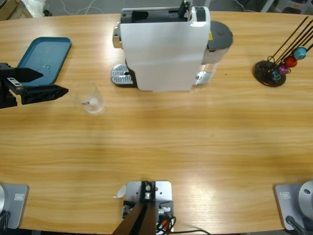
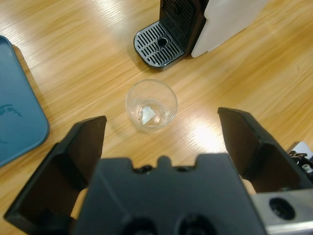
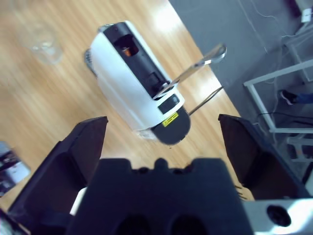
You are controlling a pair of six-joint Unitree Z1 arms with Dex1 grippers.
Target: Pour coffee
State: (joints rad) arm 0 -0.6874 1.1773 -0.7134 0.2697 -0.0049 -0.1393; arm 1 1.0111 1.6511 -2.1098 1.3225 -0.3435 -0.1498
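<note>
While I watched the feeds, I logged these lines:

Glass: the glass (image 1: 89, 99) stood upright on the table (image 1: 195, 142), empty as far as I could see, with only a pale fleck at its bottom; no coffee showed anywhere.

Left gripper: my left gripper (image 1: 46, 83) came in from the table's left edge, jaws spread wide and holding nothing.

Key relation: the glass lay straight ahead of the left jaws, just beyond their tips and centred between them in the left wrist view (image 2: 151, 105); no contact yet.

Machine: the coffee machine (image 1: 164, 46) stood past the glass, its drip grille (image 2: 159, 44) near but apart from it.

Right gripper: jaws released, raised off to the right, not visible from above.

Nearer arm: I judged the left, clearly.

Tray: a blue tray (image 1: 44, 58) lay beside the left gripper.
</note>
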